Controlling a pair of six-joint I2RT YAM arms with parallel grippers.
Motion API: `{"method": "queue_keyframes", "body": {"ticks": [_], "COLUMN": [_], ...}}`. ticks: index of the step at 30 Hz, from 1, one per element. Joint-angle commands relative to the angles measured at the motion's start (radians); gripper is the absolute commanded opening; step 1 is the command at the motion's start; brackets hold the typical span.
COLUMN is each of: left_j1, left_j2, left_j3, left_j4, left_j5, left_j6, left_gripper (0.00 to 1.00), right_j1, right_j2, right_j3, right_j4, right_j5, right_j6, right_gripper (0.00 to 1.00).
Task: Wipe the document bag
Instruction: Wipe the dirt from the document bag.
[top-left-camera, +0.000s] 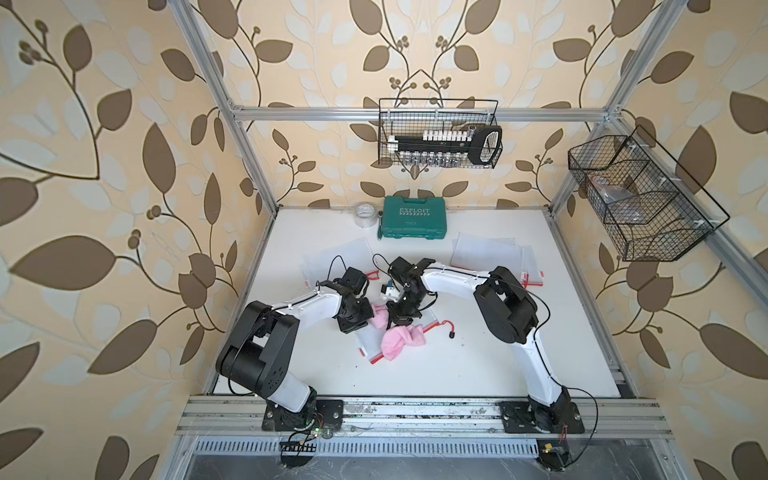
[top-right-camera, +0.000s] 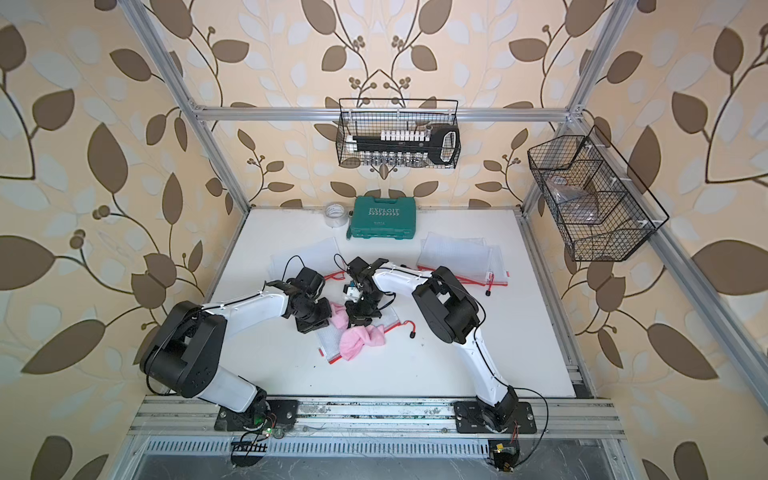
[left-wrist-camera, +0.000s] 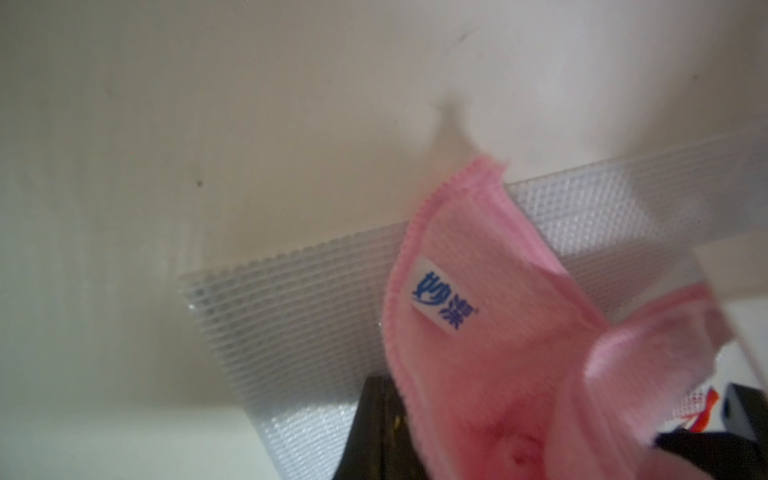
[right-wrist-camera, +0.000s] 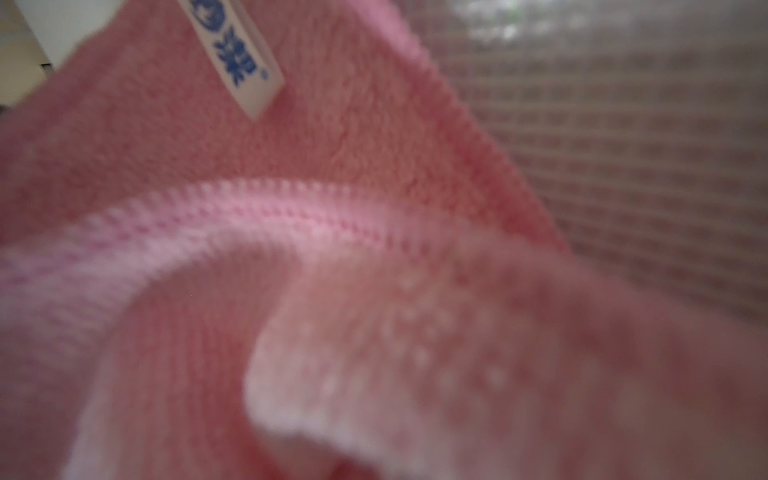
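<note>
The document bag is a clear mesh pouch with red zip edging, lying flat mid-table. A pink cloth is bunched on top of it. My left gripper is shut, its dark fingers standing on the bag right beside the cloth. My right gripper points down into the cloth, shut on it. In the right wrist view the cloth fills the frame and hides the jaws, with bag mesh behind.
More mesh bags lie at the back left and back right. A green tool case and a tape roll stand at the back edge. A small white and blue part sits on my right wrist. Wire baskets hang above.
</note>
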Motion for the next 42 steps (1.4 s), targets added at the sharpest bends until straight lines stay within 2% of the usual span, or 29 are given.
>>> {"method": "queue_keyframes", "body": {"ticks": [1,2,5,8,10,12,16,19,21,23,26,32,35,37,42], "left_j1": [-0.002,-0.002,-0.001,0.000,0.000,0.000,0.000,0.000,0.000,0.000,0.000,0.000,0.001,0.011,0.065], "left_j2": [0.008,0.009,0.009,0.003,0.001,0.004,0.013,0.012,0.010,-0.003,-0.018,-0.086,-0.177,-0.209,-0.180], "left_j3": [-0.028,-0.029,-0.029,-0.026,-0.024,-0.017,-0.003,0.004,0.009,0.008,0.010,0.026,0.023,0.005,-0.064], "left_j4": [-0.092,-0.091,-0.093,-0.099,-0.095,-0.094,-0.097,-0.099,-0.107,-0.104,-0.100,-0.105,-0.124,-0.133,-0.072], "left_j5": [-0.079,-0.078,-0.078,-0.078,-0.074,-0.072,-0.070,-0.071,-0.071,-0.068,-0.064,-0.034,-0.040,-0.036,0.008], "left_j6": [0.002,0.003,0.008,0.014,0.016,0.021,0.025,0.028,0.031,0.031,0.032,0.017,-0.004,-0.019,-0.045], "left_gripper": [0.00,0.00,0.00,0.00,0.00,0.00,0.00,0.00,0.00,0.00,0.00,0.00,0.24,0.34,0.42], "right_j1": [-0.066,-0.086,-0.149,-0.159,-0.128,-0.067,0.029,0.044,0.026,-0.006,-0.037,-0.075,-0.079,-0.078,-0.076], "right_j2": [-0.016,-0.043,-0.154,-0.271,-0.307,-0.299,-0.169,-0.057,-0.015,-0.004,0.012,0.042,0.047,0.057,0.066], "right_j3": [-0.042,-0.057,-0.113,-0.124,-0.088,-0.031,0.106,0.134,0.125,0.090,0.045,-0.026,-0.044,-0.035,-0.029], "right_j4": [-0.058,-0.103,-0.172,-0.219,-0.235,-0.240,-0.211,-0.146,-0.136,-0.136,-0.144,-0.142,-0.128,-0.131,-0.143], "right_j5": [0.174,0.316,0.616,0.775,0.743,0.648,0.322,0.199,0.225,0.369,0.469,0.547,0.519,0.494,0.473], "right_j6": [-0.003,-0.025,-0.056,-0.075,-0.099,-0.119,-0.115,-0.065,-0.048,-0.048,-0.075,-0.094,-0.097,-0.106,-0.130], "right_gripper": [0.00,0.00,0.00,0.00,0.00,0.00,0.00,0.00,0.00,0.00,0.00,0.00,0.00,0.00,0.00]}}
